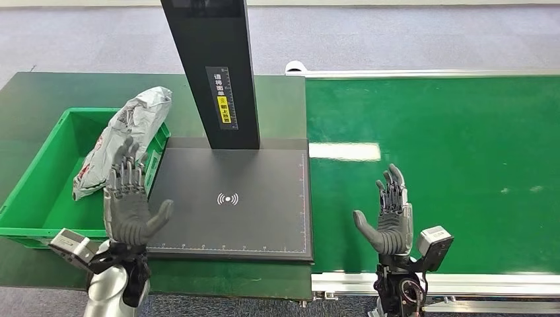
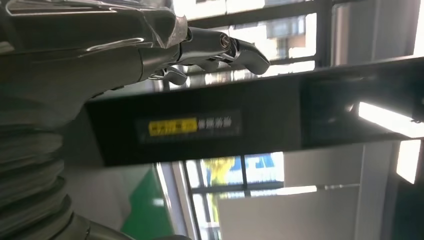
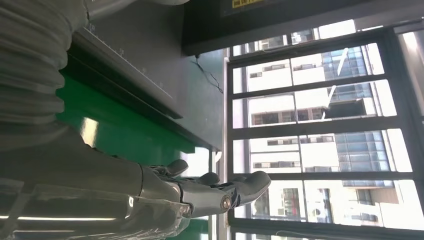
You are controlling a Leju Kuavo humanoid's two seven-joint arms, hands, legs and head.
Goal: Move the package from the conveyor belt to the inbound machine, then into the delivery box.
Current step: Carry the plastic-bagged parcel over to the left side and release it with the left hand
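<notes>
Package [image 1: 125, 135] sits in the green delivery box [image 1: 39, 191] (job looks finished), left robot hand [image 1: 130, 205] and right robot hand [image 1: 389, 218] both spread empty, next belt arrival awaited.

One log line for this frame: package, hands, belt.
package: leaning in green bin, over rim | left hand: open, empty | right hand: open, empty | belt: bare | scanner plate: bare

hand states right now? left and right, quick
Left hand: open, fingers spread, holding nothing, raised beside the green box where the package lies.
Right hand: open, fingers spread, holding nothing, over the conveyor belt.
</notes>
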